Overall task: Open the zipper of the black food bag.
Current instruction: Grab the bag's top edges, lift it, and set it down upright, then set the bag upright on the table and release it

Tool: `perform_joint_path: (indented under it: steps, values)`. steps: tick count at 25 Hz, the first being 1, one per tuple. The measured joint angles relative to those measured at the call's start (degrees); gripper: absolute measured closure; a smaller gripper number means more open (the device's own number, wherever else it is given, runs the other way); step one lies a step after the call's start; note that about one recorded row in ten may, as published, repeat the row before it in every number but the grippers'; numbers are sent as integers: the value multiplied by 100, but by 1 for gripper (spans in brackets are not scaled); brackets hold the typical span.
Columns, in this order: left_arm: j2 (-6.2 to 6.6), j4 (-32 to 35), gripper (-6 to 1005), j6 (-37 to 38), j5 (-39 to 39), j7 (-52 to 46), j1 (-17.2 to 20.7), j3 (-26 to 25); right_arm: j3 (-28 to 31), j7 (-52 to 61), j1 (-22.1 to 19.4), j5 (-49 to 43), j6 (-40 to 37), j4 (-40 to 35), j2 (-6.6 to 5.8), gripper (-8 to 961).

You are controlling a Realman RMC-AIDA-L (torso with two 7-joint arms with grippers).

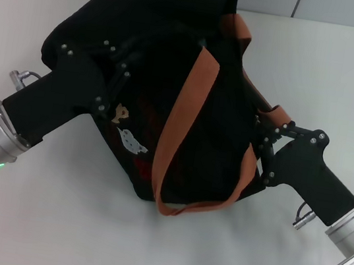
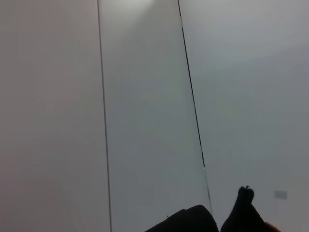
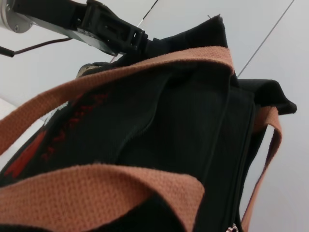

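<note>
Where the bag (image 1: 212,118) lies slumped on the white worktop (image 1: 50,220), its black woven fabric is creased and its boxy shape is tipped over. The zipper (image 3: 140,133) is seen in the right wrist view as a dark line running across the cloth, with a small silver tab (image 3: 232,227) at the picture's lower edge. Two orange-brown webbing straps (image 1: 184,127) are draped over the bag, coarse in weave. Bear pictures (image 1: 124,128) and red print are shown on one face. The left gripper (image 1: 117,63) is pressed into the bag's left side, the right gripper (image 1: 264,129) against its right edge by a strap; the left jaws are closed on fabric; whether the right jaws hold any cannot be told.
</note>
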Motion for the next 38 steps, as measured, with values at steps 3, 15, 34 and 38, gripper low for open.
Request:
perform_joint_path:
  steps: [3,15,34,38]
  values:
    - [0,0,783,0,-9,16,39,-55,0,-2,-11,0,19,-1,0,955]
    - [-1,-6,775,-8,-10,35,130,-118,1,33,-67,0,-48,17,0,935]
    - [-1,-958,763,-1036,10,-102,109,-939,1384,4214,-244,16,-1563,-897,-50,537]
    - [0,-1176,760,-987,44,-186,48,-1024,1526,4820,-236,18,-1459,-1074,-53,402]
